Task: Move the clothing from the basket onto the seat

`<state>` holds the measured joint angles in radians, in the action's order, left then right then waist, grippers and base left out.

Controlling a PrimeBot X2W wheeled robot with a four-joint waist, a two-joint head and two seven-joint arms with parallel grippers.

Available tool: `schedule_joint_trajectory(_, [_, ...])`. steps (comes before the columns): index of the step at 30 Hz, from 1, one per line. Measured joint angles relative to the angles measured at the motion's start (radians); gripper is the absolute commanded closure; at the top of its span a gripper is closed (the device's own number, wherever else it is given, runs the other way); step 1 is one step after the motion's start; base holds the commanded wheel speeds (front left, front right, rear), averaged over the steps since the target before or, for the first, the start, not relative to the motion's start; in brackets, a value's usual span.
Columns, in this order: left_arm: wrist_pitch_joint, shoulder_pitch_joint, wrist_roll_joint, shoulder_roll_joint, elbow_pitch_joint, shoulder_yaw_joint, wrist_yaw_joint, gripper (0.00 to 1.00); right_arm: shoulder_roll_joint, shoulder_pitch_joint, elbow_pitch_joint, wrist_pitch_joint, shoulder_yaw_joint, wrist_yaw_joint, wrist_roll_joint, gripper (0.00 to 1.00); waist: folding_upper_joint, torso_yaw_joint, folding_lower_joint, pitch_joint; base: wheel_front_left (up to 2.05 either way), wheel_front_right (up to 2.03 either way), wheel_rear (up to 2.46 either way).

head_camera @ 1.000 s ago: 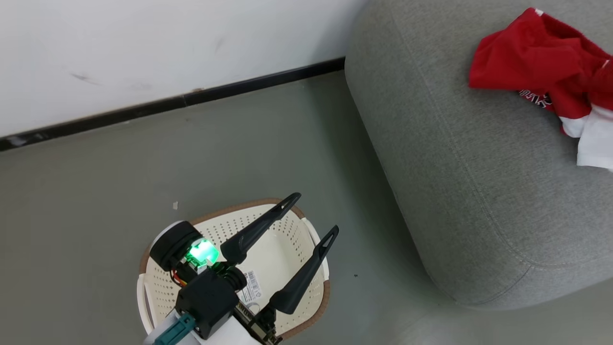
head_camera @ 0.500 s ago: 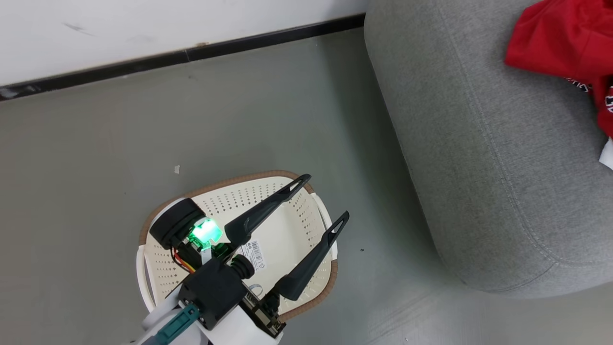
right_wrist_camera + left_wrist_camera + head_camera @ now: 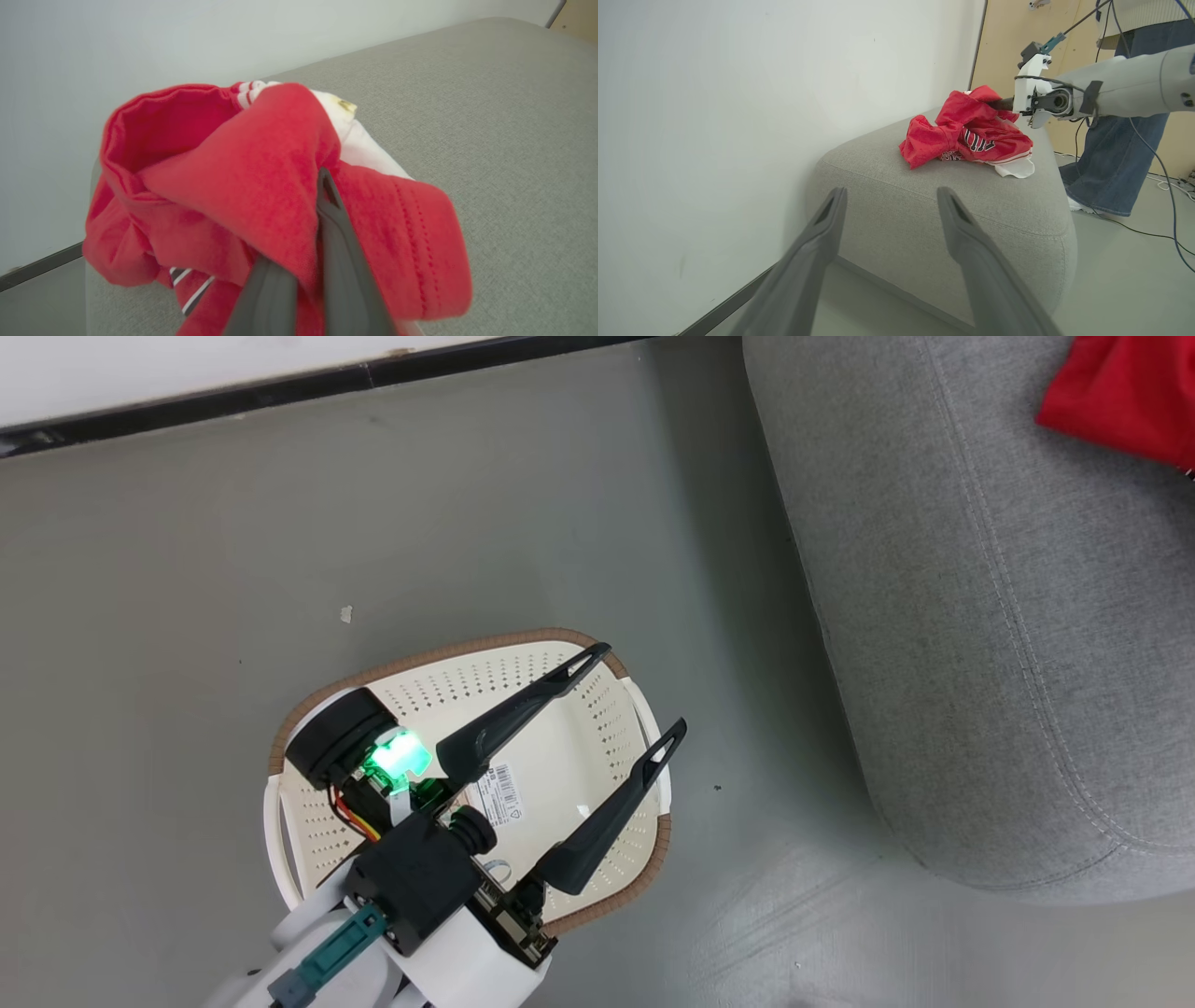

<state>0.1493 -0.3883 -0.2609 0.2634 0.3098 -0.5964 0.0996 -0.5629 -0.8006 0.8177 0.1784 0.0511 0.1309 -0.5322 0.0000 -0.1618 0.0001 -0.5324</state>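
- Your left gripper (image 3: 641,688) hangs over the basket (image 3: 439,658), fingers spread as wide as they go, nothing between them.
- The basket sits on the grey floor (image 3: 187,569), near the corner of the seat (image 3: 980,616) but apart from it. A barcode label (image 3: 499,793) shows on its bottom.
- Your right gripper (image 3: 317,196) is pinched tight on the clothing (image 3: 243,186). A red fold is caught between the two fingers and drapes over them.
- The clothing lies bunched on top of the seat, toward its far end as the left wrist view has it. You can see lettering there, and a white edge spilling out under the red.
- In the head view, a red corner of it sits on the seat at the top right.
- A person (image 3: 1111,154) in jeans stands beyond the seat, with cables (image 3: 1157,233) trailing on the floor beside them.
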Motion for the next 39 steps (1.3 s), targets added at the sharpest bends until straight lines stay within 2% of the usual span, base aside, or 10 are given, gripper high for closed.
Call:
schedule_joint_trajectory(6, [0.002,-0.024,0.007,0.001,-0.004,0.001,0.000,0.00,0.008,-0.014,-0.001,0.018,-0.029,0.000,-0.005,1.00,0.0000,-0.009,-0.0001,-0.024,0.00,0.00,0.00])
schedule_joint_trajectory(8, [0.003,-0.031,0.007,0.003,-0.010,0.001,0.002,0.00,0.008,-0.021,-0.001,0.029,-0.039,0.000,-0.013,0.89,0.0001,-0.015,0.0000,-0.028,0.00,0.00,0.00])
schedule_joint_trajectory(9, [0.009,-0.034,0.008,0.004,-0.014,0.002,0.002,0.00,0.008,-0.024,-0.002,0.031,-0.042,0.000,-0.013,0.77,0.0000,-0.018,0.0000,-0.029,0.00,0.00,0.00])
schedule_joint_trajectory(10, [0.011,-0.035,0.008,0.006,-0.018,0.003,0.004,0.00,0.008,-0.026,-0.004,0.036,-0.046,0.000,-0.013,0.71,0.0000,-0.022,0.0000,-0.030,0.00,0.00,0.00])
schedule_joint_trajectory(11, [0.011,-0.036,0.008,0.007,-0.022,0.004,0.006,0.00,0.008,-0.026,-0.008,0.039,-0.050,0.000,-0.013,0.56,0.0001,-0.025,0.0000,-0.030,0.00,0.00,0.00])
schedule_joint_trajectory(12, [0.012,-0.036,0.008,0.010,-0.028,0.005,0.009,0.00,0.010,-0.026,-0.012,0.039,-0.054,0.000,-0.013,0.35,0.0000,-0.029,0.0000,-0.029,0.00,0.00,0.00])
schedule_joint_trajectory(13, [0.017,-0.037,0.008,0.012,-0.033,0.005,0.009,0.00,0.013,-0.026,-0.015,0.039,-0.059,0.000,-0.013,0.00,0.0000,-0.033,0.0000,-0.028,0.00,0.00,0.00])
schedule_joint_trajectory(27, [0.042,-0.037,-0.003,0.019,-0.095,0.014,0.009,0.00,0.022,0.025,-0.108,0.052,-0.165,0.000,-0.029,0.00,0.0000,-0.087,0.0000,0.012,0.00,0.00,0.00])
schedule_joint_trajectory(39, [0.081,-0.029,-0.022,0.005,-0.148,0.039,0.009,0.00,-0.022,0.093,-0.295,0.065,-0.206,0.000,-0.029,0.00,0.0000,-0.122,0.0000,0.086,0.00,0.00,0.00])
